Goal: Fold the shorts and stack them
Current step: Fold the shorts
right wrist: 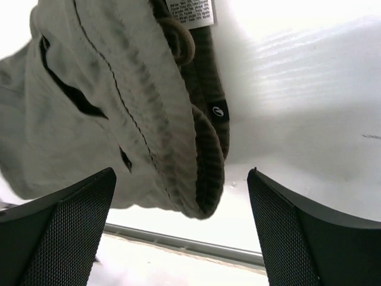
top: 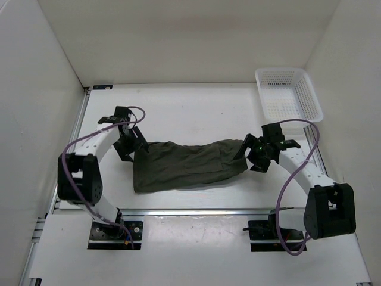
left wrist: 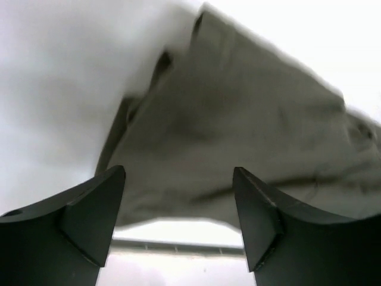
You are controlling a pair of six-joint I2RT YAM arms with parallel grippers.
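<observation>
The shorts (top: 187, 165) lie spread on the counter (top: 196, 107), between both claws. The left claw (top: 132, 149) is spread at the left cloth edge, pinching nothing. The right claw (top: 253, 156) is spread at the waistband (right wrist: 205, 161) end, pinching nothing. A white basket (top: 289, 92) sits at the far right corner.

2 white arms (top: 100, 142), black joints (top: 330, 208), purple cables (top: 284, 189)

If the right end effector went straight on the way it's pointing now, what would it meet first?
Most likely the ribbed waistband of the shorts, which sits ahead of the open right end effector; depth is unclear.
</observation>
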